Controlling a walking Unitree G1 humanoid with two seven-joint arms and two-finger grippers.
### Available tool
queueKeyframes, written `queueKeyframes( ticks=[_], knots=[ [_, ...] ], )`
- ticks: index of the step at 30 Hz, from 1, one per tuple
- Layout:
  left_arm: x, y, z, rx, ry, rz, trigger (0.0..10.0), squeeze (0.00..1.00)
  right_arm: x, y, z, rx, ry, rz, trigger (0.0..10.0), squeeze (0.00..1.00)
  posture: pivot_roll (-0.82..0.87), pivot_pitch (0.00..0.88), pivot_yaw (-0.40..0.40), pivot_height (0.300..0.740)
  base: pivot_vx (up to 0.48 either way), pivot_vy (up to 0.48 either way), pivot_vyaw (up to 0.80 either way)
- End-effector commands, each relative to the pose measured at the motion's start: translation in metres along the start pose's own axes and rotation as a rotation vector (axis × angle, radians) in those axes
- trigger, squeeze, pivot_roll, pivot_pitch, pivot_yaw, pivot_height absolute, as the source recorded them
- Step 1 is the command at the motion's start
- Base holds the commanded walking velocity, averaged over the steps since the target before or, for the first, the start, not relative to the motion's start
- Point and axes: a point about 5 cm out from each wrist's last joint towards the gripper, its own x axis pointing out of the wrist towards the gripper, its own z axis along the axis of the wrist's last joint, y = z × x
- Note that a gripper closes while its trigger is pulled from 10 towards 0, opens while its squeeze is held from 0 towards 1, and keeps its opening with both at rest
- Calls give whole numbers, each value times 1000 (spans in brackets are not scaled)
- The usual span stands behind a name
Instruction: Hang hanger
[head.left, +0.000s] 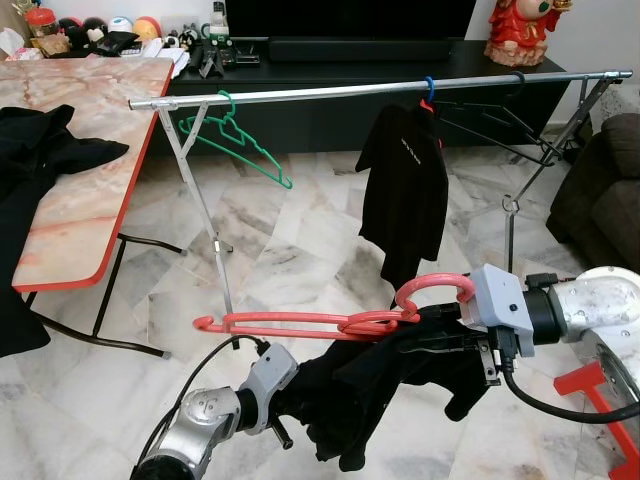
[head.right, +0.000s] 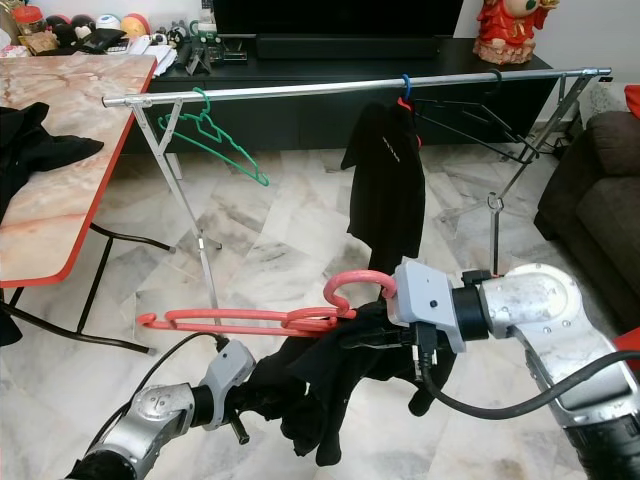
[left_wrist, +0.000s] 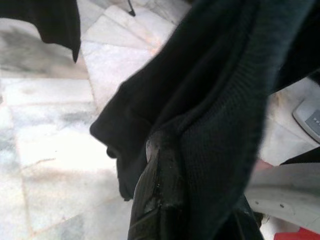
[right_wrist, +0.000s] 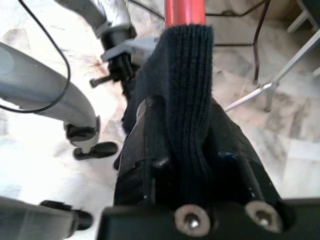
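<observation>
The robot stands on the near side of a long silver metal clothes rail (head.left: 380, 90) that runs left to right across the far middle of the room. In front of its chest it carries a red plastic hanger (head.left: 330, 320) with a dark knitted garment (head.left: 370, 385) bunched on it. The hanger lies almost level, its long axis running left to right, roughly parallel to the rail. Its curved hook (head.left: 435, 290) sits at the right end, beside the right wrist, and arches upward.

The rail lies farther away and higher than the hanger. The right arm is the nearer one to the hook.

The right gripper (right_wrist: 195, 150) is closed on the dark knitted garment where it wraps the hanger near the hook; the right wrist view shows a fold of knit pinched between the black fingers, with the red bar running on beyond it. The left gripper (left_wrist: 165, 190) is buried in the cloth lower down and to the left; one black finger (left_wrist: 150, 185) lies against the fabric, but whether the pair is clamped cannot be told.

On the rail already hang an empty green wire-thin hanger (head.left: 235, 140) near the left end and a black shirt on a hanger (head.left: 405, 185) right of centre, with bare bar between them. A marble-patterned table with a red edge (head.left: 90, 180) stands at far left.
</observation>
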Motion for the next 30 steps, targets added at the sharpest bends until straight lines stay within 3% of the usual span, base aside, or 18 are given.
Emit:
queueKeyframes(
  ticks=[1, 13, 18, 22, 26, 30],
  knots=[
    [-8, 3, -5, -34, -11, 31, 0, 0, -15, 4, 2, 13, -11, -21, 0, 0, -89, 157, -32, 740, 0, 0, 0],
    [-14, 3, -15, -56, 2, 77, 0, 0, -42, 51, -50, 238, 172, 85, 0, 0, -102, 172, -27, 740, 0, 0, 0],
    [-14, 3, -16, -56, 7, 77, 0, 0, -48, 56, -68, 231, 325, 77, 0, 0, -100, 173, -23, 740, 0, 0, 0],
    [-15, 3, -16, -57, 10, 78, 0, 0, -47, 53, -74, 214, 367, 48, 0, 0, -96, 173, -21, 740, 0, 0, 0],
    [-15, 3, -17, -57, 16, 77, 0, 0, -50, 47, -84, 161, 494, 1, 0, 0, -96, 173, -22, 740, 0, 0, 0],
    [-15, 2, -17, -57, 19, 72, 0, 0, -49, 45, -87, 138, 524, -2, 0, 0, -95, 176, -26, 740, 0, 0, 0]
  ],
)
